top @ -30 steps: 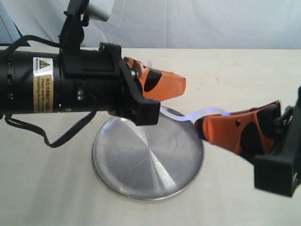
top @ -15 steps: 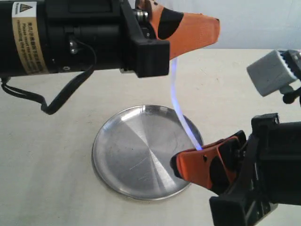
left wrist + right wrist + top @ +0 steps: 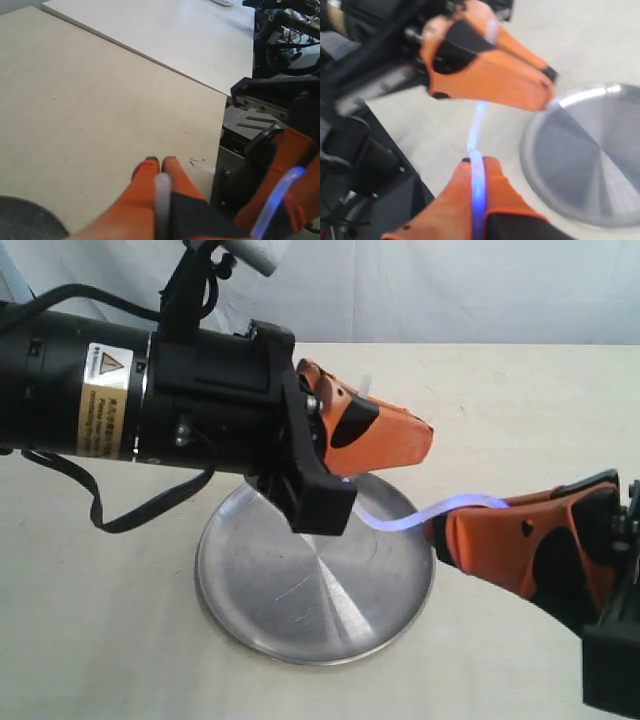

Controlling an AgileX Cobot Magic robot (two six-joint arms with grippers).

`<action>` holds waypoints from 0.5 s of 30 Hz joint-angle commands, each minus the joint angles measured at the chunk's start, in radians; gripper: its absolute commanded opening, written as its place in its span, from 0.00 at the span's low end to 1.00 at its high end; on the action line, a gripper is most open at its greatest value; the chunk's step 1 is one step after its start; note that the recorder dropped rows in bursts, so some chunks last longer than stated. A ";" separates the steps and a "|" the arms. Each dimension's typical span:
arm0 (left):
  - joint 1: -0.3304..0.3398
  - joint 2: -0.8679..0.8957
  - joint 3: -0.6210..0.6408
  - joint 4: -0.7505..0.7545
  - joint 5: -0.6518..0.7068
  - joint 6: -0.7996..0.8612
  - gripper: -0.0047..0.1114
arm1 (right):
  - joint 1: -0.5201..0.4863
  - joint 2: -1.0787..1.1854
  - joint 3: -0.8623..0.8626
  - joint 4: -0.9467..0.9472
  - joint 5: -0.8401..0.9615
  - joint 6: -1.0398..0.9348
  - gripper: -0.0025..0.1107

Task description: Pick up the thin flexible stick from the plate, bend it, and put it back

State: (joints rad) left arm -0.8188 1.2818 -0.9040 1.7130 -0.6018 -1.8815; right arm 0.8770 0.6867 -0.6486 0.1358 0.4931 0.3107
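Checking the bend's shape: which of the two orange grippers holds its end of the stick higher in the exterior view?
The left gripper, above the plate's far rim; the right gripper pinches the stick lower, by the plate's right edge.

Exterior camera close in, angled down on the plate [image 3: 300, 610]; wrist cameras sight tight along the left gripper [image 3: 160, 161] and right gripper [image 3: 479, 161], the right one sharing that plate.
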 commanded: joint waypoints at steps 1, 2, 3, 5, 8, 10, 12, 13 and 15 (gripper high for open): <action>-0.011 -0.008 0.004 -0.025 -0.053 0.032 0.04 | -0.010 0.011 -0.003 -0.078 0.039 0.040 0.01; -0.011 -0.010 0.001 -0.021 -0.018 0.038 0.04 | -0.010 0.010 -0.003 -0.078 0.054 0.040 0.01; -0.011 -0.015 -0.003 -0.021 0.024 0.038 0.04 | -0.010 0.013 -0.003 -0.078 0.064 0.040 0.01; -0.011 -0.029 -0.012 -0.021 0.121 0.042 0.04 | -0.010 0.021 -0.003 -0.078 0.082 0.040 0.01; -0.011 -0.054 -0.042 -0.015 0.241 0.073 0.08 | -0.010 0.048 -0.003 -0.086 0.100 0.040 0.01; -0.011 -0.069 -0.059 -0.009 0.279 0.118 0.16 | -0.010 0.072 -0.003 -0.087 0.096 0.040 0.01; -0.011 -0.083 -0.070 -0.009 0.296 0.121 0.28 | -0.010 0.110 -0.003 -0.100 0.087 0.040 0.01; -0.011 -0.087 -0.073 -0.009 0.307 0.121 0.35 | -0.010 0.126 -0.003 -0.109 0.083 0.040 0.01; -0.011 -0.094 -0.073 -0.011 0.321 0.121 0.45 | -0.010 0.165 -0.003 -0.125 0.078 0.040 0.01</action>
State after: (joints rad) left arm -0.8276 1.2062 -0.9684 1.7057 -0.3139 -1.7710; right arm 0.8721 0.8078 -0.6492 0.0396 0.5819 0.3530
